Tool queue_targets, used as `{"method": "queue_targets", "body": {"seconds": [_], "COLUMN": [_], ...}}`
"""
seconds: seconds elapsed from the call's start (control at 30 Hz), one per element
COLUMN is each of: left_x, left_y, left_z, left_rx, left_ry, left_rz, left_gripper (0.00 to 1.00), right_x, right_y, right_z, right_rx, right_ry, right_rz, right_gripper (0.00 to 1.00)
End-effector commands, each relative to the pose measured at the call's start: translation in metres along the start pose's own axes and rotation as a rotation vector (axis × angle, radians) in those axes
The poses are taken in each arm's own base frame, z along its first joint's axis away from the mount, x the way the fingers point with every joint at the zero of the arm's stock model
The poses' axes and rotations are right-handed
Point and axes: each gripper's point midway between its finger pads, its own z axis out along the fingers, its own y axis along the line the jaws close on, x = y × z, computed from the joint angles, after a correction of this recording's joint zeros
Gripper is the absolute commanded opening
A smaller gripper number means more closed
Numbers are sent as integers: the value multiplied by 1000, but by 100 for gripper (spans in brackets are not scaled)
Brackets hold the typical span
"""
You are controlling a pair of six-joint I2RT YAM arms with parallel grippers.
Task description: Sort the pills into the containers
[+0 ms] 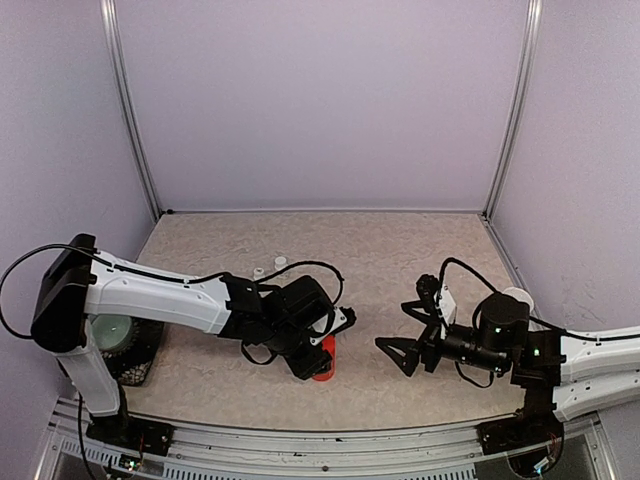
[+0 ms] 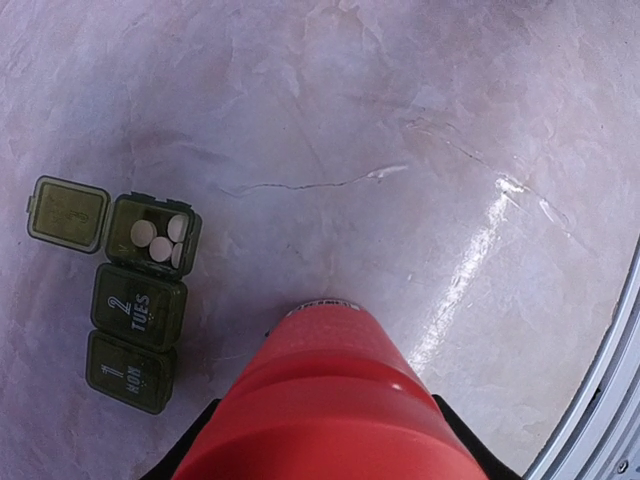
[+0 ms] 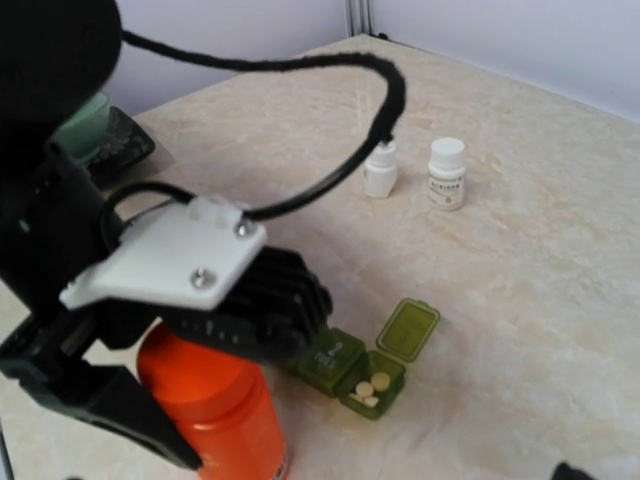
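Observation:
The containers (image 2: 140, 300) are a dark green strip of three compartments lying flat on the table. The end compartment has its lid (image 2: 68, 214) swung open, and four white pills (image 2: 160, 243) lie inside; the other two lids are down. From the right wrist view the containers (image 3: 360, 365) and pills (image 3: 370, 388) sit just beside an orange bottle (image 3: 215, 410). That orange bottle (image 2: 335, 400) stands upright on the table, and my left gripper (image 2: 325, 440) is shut on it, a black finger pressed on each side. My right gripper (image 1: 395, 325) hovers open and holds nothing, to the right of the orange bottle (image 1: 323, 362).
Two small white bottles (image 3: 380, 168) (image 3: 447, 172) stand farther back on the table. A pale green mug (image 1: 112, 330) rests on a dark mat at the left edge. A white round object (image 1: 518, 295) sits behind the right arm. A metal rail (image 2: 600, 420) borders the near table edge.

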Motion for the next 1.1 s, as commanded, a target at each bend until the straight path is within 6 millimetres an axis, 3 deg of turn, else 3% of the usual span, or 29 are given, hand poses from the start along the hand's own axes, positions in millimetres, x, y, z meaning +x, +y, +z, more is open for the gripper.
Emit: {"method": "queue_targets", "body": {"seconds": [0.0, 0.13, 0.53, 0.63, 0.8, 1.07], "left_x": [-18, -31, -91, -98, -107, -112], "left_y": [-3, -3, -21, -30, -44, -56], "left_z": [-3, -17, -93, -105, -122, -133], "left_rx": [25, 24, 81, 99, 125, 156], "left_ry": [-44, -70, -170, -174, -193, -222], "left_rz": [3, -4, 12, 24, 29, 17], "left_gripper": [49, 46, 46, 46, 47, 47], "right_x": [0, 8, 26, 14, 1, -19], "right_y": [-4, 6, 33, 33, 43, 47], "right_z": [-3, -4, -13, -16, 11, 21], "right_rx": [12, -53, -229, -214, -237, -237], "right_ry": [-23, -53, -251, -345, -399, -533], "right_rz": [5, -31, -199, -249, -304, -270], "right_gripper": [100, 100, 100, 100, 100, 98]}}
